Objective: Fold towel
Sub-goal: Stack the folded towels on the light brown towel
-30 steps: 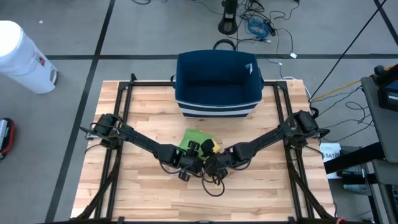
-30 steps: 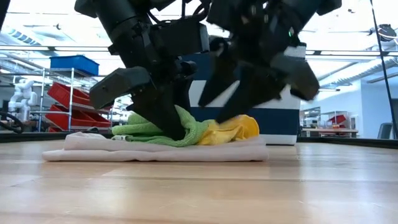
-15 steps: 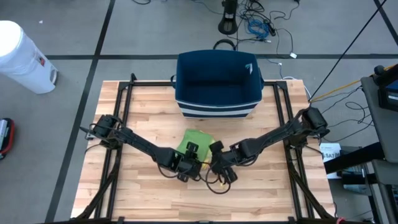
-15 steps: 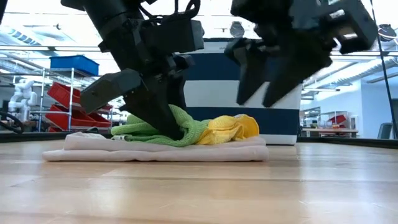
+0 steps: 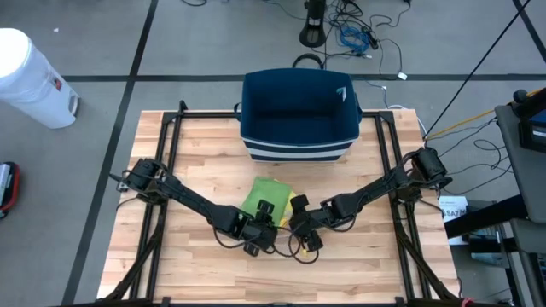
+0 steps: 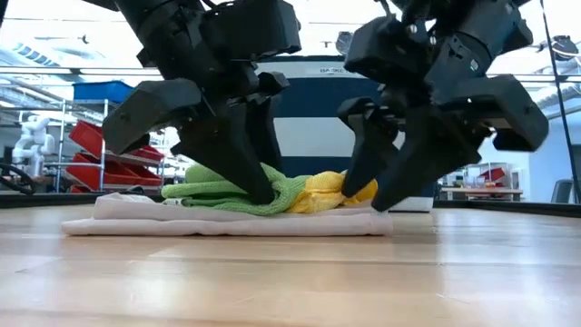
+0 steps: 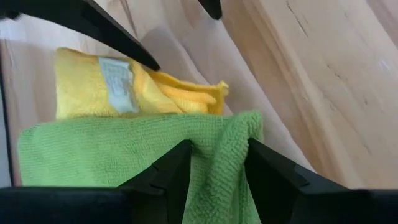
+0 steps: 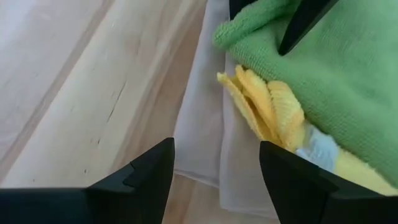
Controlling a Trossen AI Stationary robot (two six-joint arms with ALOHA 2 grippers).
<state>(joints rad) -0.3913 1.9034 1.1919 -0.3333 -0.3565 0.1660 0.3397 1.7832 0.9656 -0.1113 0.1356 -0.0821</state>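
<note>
Navy bin [image 5: 298,116] (white-striped), white canister [image 5: 30,78]

no legible text or labels

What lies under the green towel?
The green towel lies on a flat white cloth spread on the table, beside a yellow towel. Whether anything else sits beneath is hidden by the folds.

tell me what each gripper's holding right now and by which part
The left gripper is partly open around a bunched fold at the green towel's edge. The right gripper is open, holding nothing, above the white towel.
</note>
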